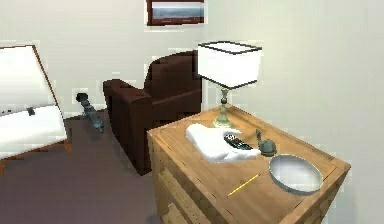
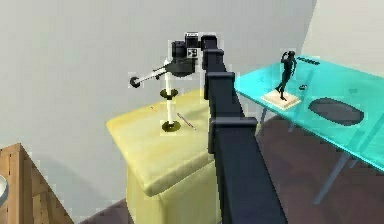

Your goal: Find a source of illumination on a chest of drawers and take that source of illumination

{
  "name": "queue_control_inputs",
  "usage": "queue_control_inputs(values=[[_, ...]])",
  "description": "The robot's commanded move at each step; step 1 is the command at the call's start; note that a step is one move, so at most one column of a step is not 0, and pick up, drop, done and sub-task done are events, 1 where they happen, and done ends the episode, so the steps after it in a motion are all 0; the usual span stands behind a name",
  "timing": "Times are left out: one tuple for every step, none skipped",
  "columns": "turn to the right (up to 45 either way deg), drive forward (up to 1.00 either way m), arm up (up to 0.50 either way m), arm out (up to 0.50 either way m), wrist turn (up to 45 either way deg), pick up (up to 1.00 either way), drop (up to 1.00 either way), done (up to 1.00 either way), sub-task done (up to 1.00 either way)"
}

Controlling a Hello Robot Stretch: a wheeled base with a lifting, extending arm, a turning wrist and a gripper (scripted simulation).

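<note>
White-shaded table lamp [image 1: 228, 66] sits on the wooden chest of drawers [image 1: 196, 162]. I honestly can't tell whether my gripper [image 2: 146, 76] holds anything.

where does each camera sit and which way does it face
forward view: on the robot, looking ahead and down at a light wooden chest of drawers with a white-shaded lamp
arm side view: on the robot's body, looking sideways at a pale yellow block and teal table; dark square arm and hand show
shared: the chest's corner, arm side view's bottom left
</note>
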Motion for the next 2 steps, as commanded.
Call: queue_control_inputs(values=[[0.0,0.00,0.00,0.00,18.0,0.00,0.00,0.00,0.00],[0.0,0.00,0.00,0.00,0.0,1.00,0.00,0.00,0.00]])
